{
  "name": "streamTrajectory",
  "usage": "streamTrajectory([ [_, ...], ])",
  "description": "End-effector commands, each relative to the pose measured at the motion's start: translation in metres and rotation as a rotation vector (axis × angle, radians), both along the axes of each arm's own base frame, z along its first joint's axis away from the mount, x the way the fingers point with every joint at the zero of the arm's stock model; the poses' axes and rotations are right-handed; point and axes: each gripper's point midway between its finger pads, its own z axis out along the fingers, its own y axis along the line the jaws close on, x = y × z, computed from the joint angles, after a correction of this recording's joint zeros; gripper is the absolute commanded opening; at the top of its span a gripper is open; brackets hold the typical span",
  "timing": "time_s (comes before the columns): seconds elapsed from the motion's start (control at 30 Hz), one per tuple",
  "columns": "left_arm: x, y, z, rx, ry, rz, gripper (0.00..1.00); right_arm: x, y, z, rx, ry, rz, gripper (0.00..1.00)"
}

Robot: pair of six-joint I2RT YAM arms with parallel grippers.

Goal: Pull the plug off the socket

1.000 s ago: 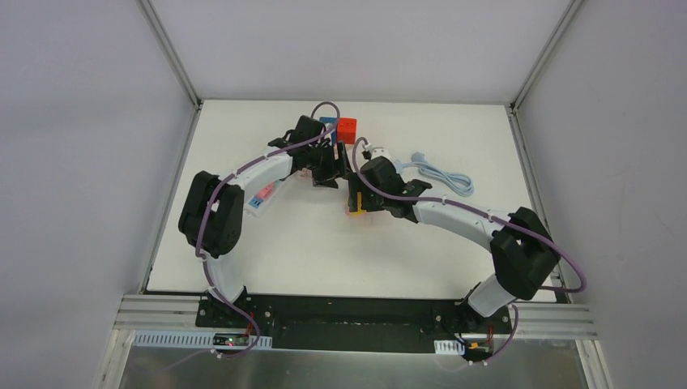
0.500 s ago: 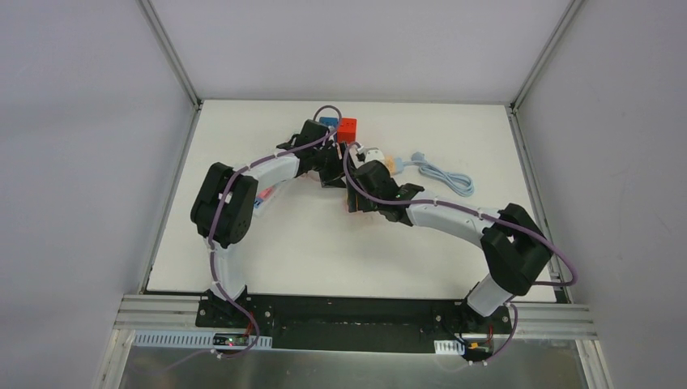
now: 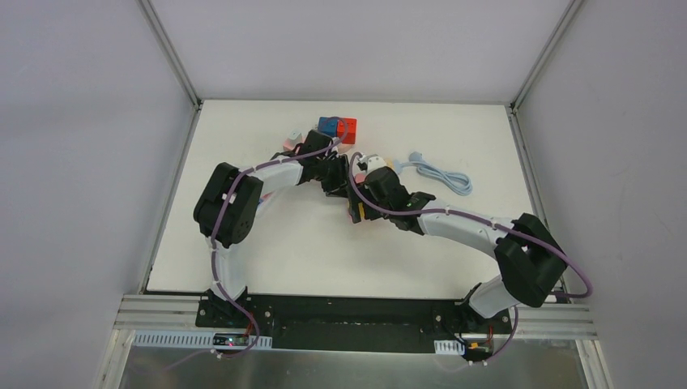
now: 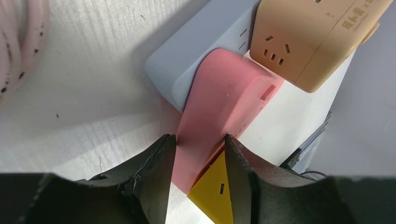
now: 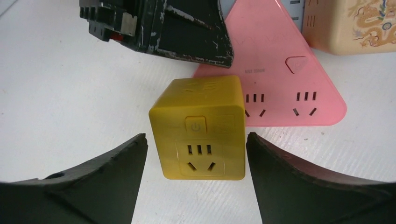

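1. The left gripper (image 4: 198, 140) gripped the pink triangular socket (image 4: 224, 98) by its near corner, its fingers appearing pressed against both flanks in the left wrist view
2. The yellow cube plug (image 5: 198, 130) sat on the white table (image 5: 56, 84), butted against one edge of the pink triangular socket and seemingly plugged into it. The right gripper (image 5: 196, 136) stood open around the cube, with hardly any gap on either side
3. The step in hand looked to be the right jaws closing squarely on the cube's two side faces, so that the pads would bear on flat plastic rather than on the rounded edges
4. The pull would best run straight back from the pink edge, in line with the pins. A twist or a lift risked binding them or dragging the socket along
5. The left hold needed to be firm before any pull, since only a narrow corner lay between its fingers and could slip out
6. A blue-grey socket (image 4: 196, 51) and a tan socket (image 4: 317, 32) lay close against the pink one's far side and could shift if it moved
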Motion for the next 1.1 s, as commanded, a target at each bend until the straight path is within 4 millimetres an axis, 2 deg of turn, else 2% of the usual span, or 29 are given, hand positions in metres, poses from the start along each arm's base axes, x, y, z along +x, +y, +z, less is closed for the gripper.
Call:
streamTrajectory([
  [0.0,-0.018,0.011,-0.031,0.078,0.036,-0.036,0.43,0.011,0.006,0.005,0.007,-0.041,-0.021,0.8],
  [0.07,-0.02,0.014,-0.035,0.093,0.043,-0.032,0.41,0.012,0.004,0.0,-0.025,-0.034,-0.023,0.76],
  [0.13,-0.021,0.016,-0.04,0.109,0.053,-0.028,0.39,0.011,0.004,-0.003,-0.043,-0.02,-0.013,0.64],
  [0.23,-0.023,0.021,-0.046,0.133,0.061,-0.016,0.36,0.011,0.004,0.002,-0.034,-0.03,-0.018,0.35],
  [0.27,-0.023,0.023,-0.048,0.145,0.063,-0.011,0.35,0.011,0.005,0.009,-0.015,-0.041,-0.016,0.25],
  [0.3,-0.024,0.025,-0.049,0.155,0.064,-0.006,0.34,0.011,0.006,0.015,0.002,-0.051,-0.017,0.09],
  [0.33,-0.024,0.027,-0.051,0.165,0.065,-0.003,0.33,0.01,0.007,0.021,0.02,-0.06,-0.014,0.01],
  [0.5,-0.029,0.038,-0.06,0.221,0.071,0.002,0.31,0.004,0.018,0.054,0.147,-0.066,0.02,0.0],
  [0.6,-0.032,0.044,-0.065,0.251,0.078,0.007,0.29,-0.001,0.026,0.065,0.23,-0.021,0.049,0.0],
  [0.73,-0.037,0.047,-0.069,0.267,0.091,0.001,0.28,-0.008,0.034,0.057,0.24,0.021,0.097,0.0],
  [0.9,-0.044,0.051,-0.072,0.3,0.114,-0.007,0.26,0.0,0.023,0.038,0.039,-0.107,0.054,0.0],
  [0.97,-0.048,0.05,-0.073,0.297,0.135,-0.007,0.26,0.002,0.019,0.038,-0.029,-0.164,0.044,0.0],
  [1.07,-0.055,0.049,-0.075,0.285,0.153,-0.006,0.26,0.001,0.016,0.047,-0.031,-0.195,0.033,0.0],
])
